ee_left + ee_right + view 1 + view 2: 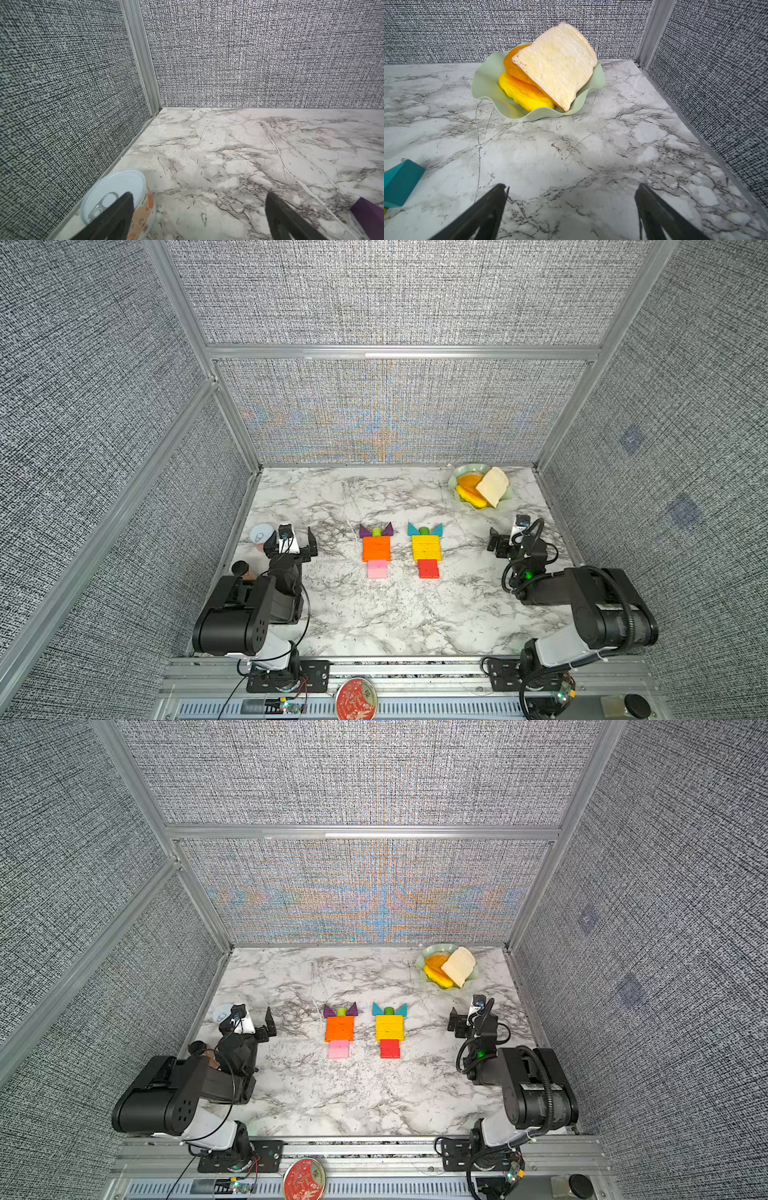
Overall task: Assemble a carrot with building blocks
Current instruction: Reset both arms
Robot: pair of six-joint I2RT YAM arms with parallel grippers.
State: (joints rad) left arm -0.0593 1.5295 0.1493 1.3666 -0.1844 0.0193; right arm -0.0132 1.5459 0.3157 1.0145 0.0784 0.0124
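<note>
The building blocks lie in two figures at mid-table in both top views. One has purple triangles [365,531], a lime-green stub [376,532], orange bars [376,548] and pink bars [377,569]. Beside it are teal triangles [412,529], another green stub [424,530], yellow bars [426,547] and red bars [428,568]. My left gripper [291,538] [199,194] stands open and empty, left of the figures, with a purple triangle [369,209] at the frame's edge. Over bare marble right of the figures, my right gripper [509,533] [572,186] is open, a teal triangle [400,182] off to one side.
A white-lidded can [116,187] [261,533] stands against the left wall beside my left gripper's finger. A pale green bowl [483,83] [457,477] with toy fruit slices and a bread slice [558,62] sits at the back right corner. Walls enclose three sides.
</note>
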